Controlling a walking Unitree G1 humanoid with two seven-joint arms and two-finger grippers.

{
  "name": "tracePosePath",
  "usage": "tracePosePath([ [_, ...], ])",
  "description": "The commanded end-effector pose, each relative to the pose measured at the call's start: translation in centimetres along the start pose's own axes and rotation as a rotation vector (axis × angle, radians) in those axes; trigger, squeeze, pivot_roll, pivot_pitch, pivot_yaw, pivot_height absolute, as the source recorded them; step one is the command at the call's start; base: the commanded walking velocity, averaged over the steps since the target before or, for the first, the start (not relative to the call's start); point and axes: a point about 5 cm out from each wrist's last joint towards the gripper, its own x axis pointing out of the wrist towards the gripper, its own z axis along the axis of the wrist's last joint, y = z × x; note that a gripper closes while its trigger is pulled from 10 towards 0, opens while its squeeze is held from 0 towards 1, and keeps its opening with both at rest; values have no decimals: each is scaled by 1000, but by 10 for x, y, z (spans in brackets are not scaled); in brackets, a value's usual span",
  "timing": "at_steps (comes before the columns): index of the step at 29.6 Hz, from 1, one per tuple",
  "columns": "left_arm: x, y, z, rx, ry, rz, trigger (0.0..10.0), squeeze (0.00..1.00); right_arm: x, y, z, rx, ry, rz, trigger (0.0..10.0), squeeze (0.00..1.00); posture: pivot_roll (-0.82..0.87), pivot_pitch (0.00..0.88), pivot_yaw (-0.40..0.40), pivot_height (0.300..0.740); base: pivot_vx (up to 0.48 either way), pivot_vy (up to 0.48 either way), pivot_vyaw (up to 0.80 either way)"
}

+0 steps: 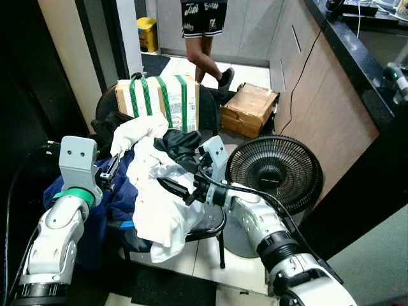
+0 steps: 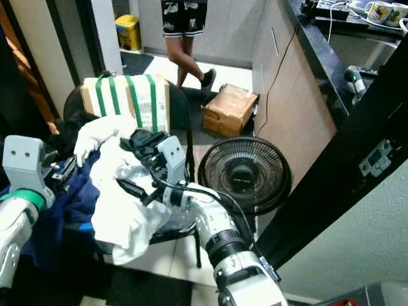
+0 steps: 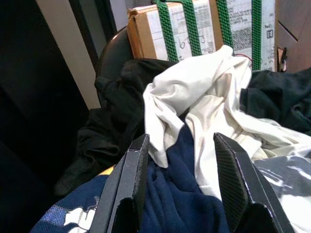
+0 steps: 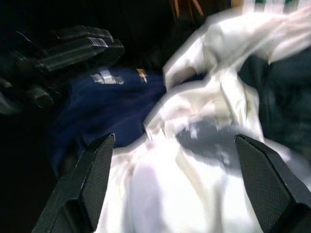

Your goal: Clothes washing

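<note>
We see the pile of clothes (image 1: 150,172) heaped on a black chair (image 1: 213,224), a white shirt (image 1: 159,204) draped over a navy garment (image 3: 184,204). Behind it stands a green-strapped cardboard box (image 1: 159,95); beside it, a fan (image 1: 275,171). Our right gripper (image 1: 171,186) and left gripper (image 3: 182,187) hover over the pile, fingers spread wide.

Both eye views look forward and down from the head at one scene — a chair heaped with clothes (image 1: 159,191), a strapped box (image 1: 162,95) behind it and a fan (image 1: 275,171) to the right. The right eye sits slightly aside, taking in more of the bench (image 2: 331,44). The left wrist view peers close along its hand (image 3: 182,179) over the pile toward the box. The right wrist view is closer still and blurred — seemingly facing the left hand (image 4: 68,48) across the cloth.
</note>
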Motion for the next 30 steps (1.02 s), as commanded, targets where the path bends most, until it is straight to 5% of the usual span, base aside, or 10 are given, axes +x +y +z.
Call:
tracePosePath([
  [1, -5, -7, -6, 3, 42, -40, 10000, 0, -5, -6, -18, 28, 99, -64, 10000, 1000, 91, 121, 60, 740, 0, 0, 0],
  [4, -7, -6, -7, 22, 73, -95, 10000, 0, -9, -19, -24, 42, 189, -209, 10000, 1000, 96, 144, 79, 740, 0, 0, 0],
  [11, -6, 1, -5, 39, 98, -110, 10000, 0, -10, -26, -22, 57, 204, -274, 10000, 984, 114, 168, 103, 740, 0, 0, 0],
  [12, -6, 1, -4, 42, 100, -116, 10000, 0, -10, -27, -21, 46, 203, -274, 10000, 0, 117, 172, 112, 740, 0, 0, 0],
  [16, -6, -1, -2, 44, 105, -134, 10000, 0, -10, -28, -16, 41, 185, -271, 10000, 0, 119, 173, 117, 740, 0, 0, 0],
  [17, -4, -2, 0, 42, 100, -137, 10000, 0, -11, -30, -13, 48, 162, -281, 4667, 0, 118, 171, 124, 740, 0, 0, 0],
  [19, -3, -2, 2, 41, 100, -140, 10000, 0, -11, -31, -12, 53, 153, -292, 4667, 0, 118, 171, 124, 740, 0, 0, 0],
  [20, -2, -2, 2, 40, 96, -141, 10000, 0, -12, -32, -12, 58, 148, -293, 0, 0, 111, 161, 129, 740, 0, 0, 0],
  [26, 3, -3, 7, 26, 69, -151, 10000, 0, -13, -35, -6, 58, 117, -311, 0, 0, 111, 161, 129, 740, 0, 0, 0],
  [30, -2, -16, 10, -15, 35, -263, 10000, 0, -15, -34, -4, 69, 85, -294, 0, 0, 94, 148, 122, 740, 0, 0, 0],
])
